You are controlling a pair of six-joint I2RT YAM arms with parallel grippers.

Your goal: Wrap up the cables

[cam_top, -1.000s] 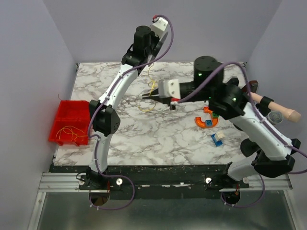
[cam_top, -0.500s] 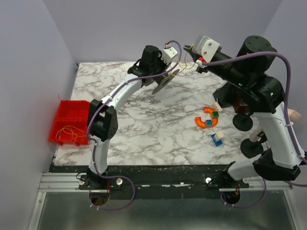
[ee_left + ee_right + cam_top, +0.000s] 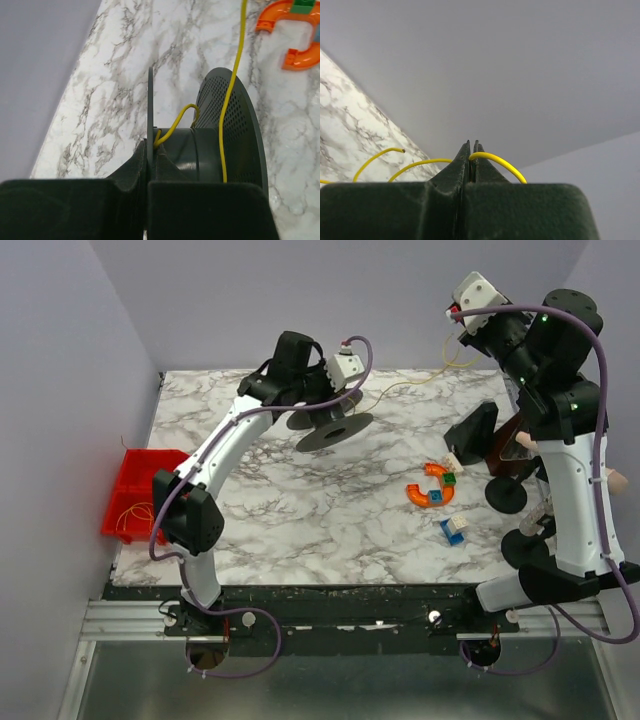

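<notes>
The cable is a thin yellow wire (image 3: 405, 386) that runs from a black spool (image 3: 338, 428) up to my right gripper (image 3: 452, 318). My left gripper (image 3: 305, 402) is shut on the spool and holds it above the far middle of the table. In the left wrist view the gripper (image 3: 148, 165) clamps the spool's thin flange (image 3: 150, 110), and the wire (image 3: 231, 95) crosses the hub (image 3: 200, 155) with one small loop. In the right wrist view my gripper (image 3: 474, 150) is shut on the wire (image 3: 500, 162), high near the back wall.
A red bin (image 3: 150, 475) with more loose yellow wire stands at the table's left edge. An orange curved track piece (image 3: 432, 492) and a blue-and-white block (image 3: 455, 528) lie right of the middle. Black stands (image 3: 505, 495) are at the right edge.
My right gripper has risen and swung back and right, drawing the wire out. My left gripper has come lower and forward with the spool and turned it flatter.
</notes>
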